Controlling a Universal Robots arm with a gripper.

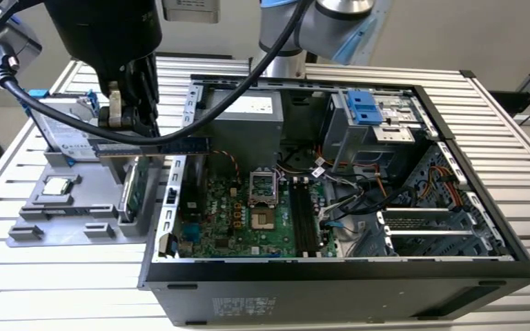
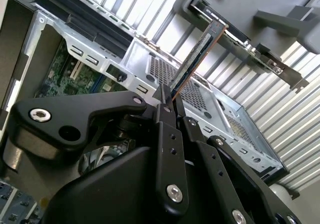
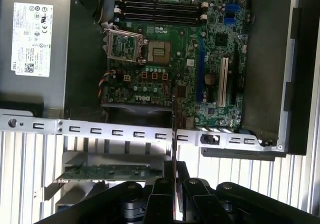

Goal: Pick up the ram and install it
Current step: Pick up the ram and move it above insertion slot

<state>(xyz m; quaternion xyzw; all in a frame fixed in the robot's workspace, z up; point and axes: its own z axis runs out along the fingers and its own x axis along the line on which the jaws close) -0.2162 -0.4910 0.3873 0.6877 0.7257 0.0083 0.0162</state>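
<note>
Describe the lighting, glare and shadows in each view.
Exterior view: soft even light, the computer case interior shaded. Second wrist view: the slatted table glares white behind the dark claw gripping the ram. First wrist view: table slats washed out, case wall in deep shadow.

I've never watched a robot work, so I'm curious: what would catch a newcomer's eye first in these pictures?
The black gripper, at the exterior view's upper left, grips the ram, a thin dark stick held level in the air. Below it lies the open computer case with its green motherboard bare. On the grey tray beside the case, at the exterior view's left, sits a silver processor chip.
</note>
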